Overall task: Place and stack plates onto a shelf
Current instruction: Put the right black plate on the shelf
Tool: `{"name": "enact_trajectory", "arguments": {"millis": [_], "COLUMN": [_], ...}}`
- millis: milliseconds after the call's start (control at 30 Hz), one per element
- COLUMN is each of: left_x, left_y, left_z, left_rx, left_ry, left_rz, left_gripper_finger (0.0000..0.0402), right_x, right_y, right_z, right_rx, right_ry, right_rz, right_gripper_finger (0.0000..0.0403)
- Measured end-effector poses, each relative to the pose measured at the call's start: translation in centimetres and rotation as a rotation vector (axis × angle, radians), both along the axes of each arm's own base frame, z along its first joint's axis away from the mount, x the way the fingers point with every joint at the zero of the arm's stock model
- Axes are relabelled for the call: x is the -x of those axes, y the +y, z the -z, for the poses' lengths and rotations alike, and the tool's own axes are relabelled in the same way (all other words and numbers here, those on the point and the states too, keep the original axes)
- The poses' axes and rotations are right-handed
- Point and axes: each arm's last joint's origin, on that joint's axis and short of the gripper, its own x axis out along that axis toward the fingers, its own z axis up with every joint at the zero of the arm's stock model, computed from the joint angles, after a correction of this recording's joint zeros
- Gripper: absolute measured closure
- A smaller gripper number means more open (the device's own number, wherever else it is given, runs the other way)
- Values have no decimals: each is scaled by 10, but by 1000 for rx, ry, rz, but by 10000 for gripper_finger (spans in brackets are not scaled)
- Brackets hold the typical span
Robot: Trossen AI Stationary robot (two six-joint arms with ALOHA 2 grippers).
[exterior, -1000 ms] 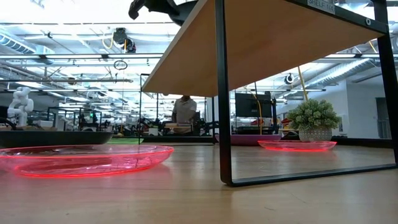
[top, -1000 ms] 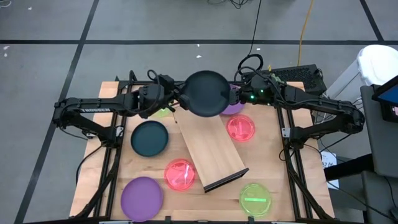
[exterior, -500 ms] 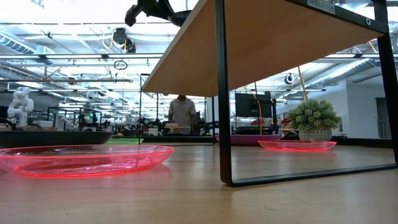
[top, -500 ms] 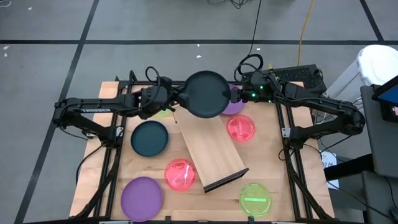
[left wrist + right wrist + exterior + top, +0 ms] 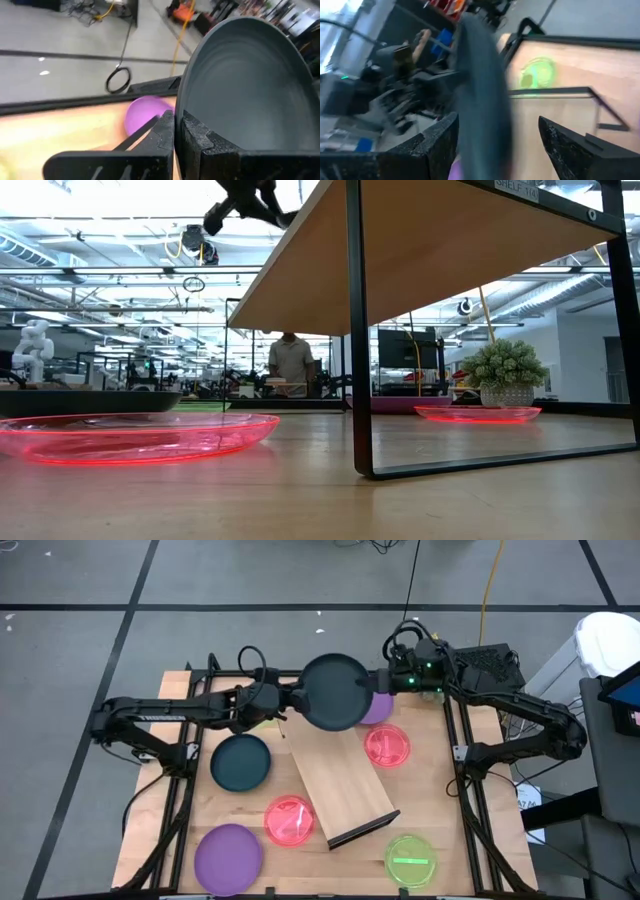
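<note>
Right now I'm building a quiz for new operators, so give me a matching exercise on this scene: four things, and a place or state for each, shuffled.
Things:
1. left gripper
2. right gripper
3. held teal plate
4. shelf

States:
a. bare, slanted on the table
b. open, either side of the plate's rim
c. shut on the plate's rim
d. in the air above the shelf's far end

Pairs: 1-c, 2-b, 3-d, 4-a

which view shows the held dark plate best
The high view: the whole dark plate shows round. The left wrist view shows its inside close, clamped in the left gripper; the right wrist view shows it edge-on; the low view misses it.
</note>
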Motion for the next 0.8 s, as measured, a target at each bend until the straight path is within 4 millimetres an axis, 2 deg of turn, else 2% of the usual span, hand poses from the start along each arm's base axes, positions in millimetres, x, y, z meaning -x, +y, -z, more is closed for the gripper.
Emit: {"name": "enact_trajectory", "arguments": {"millis": [167,300,500,800], "left_x": [2,11,18,16], "left_y": [-1,-2,0,-14], "left_z": [1,6,11,13], "left_rx": [24,63,143,286], "left_ry": [-1,68,71,28], "left_rz": [-12,-28,-81,2], "left_gripper_finger": [391,391,391,391], "right_x": [6,21,38,47], "right_y": [-7,-16,-30,-34], "right_z": [1,-4,-3,2], "right_rx": [9,33,12,-9], "right_ry": [18,6,26,73], "right_rz": [-12,19,34,-22], "right_gripper_finger": [126,119,120,121]}}
